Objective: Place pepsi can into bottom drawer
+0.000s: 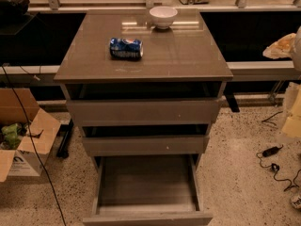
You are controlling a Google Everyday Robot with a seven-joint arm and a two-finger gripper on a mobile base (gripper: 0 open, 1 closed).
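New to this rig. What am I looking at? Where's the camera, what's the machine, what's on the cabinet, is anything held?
There is one picture, from a single camera looking down at the front of a small cabinet. Where that camera is mounted is not on record. The machine is a mobile robot with one arm and a two-finger gripper. The gripper is partly in view at the right edge, open, and nothing is seen being held.

On the cabinet top the pepsi can lies on its side, left of centre. Behind it, near the back edge, stands a white bowl, apart from the can.

Below, the bottom drawer is pulled far out and shows a bare floor. The upper drawers stick out much less.

On the floor are an open cardboard box at left and cables at right.
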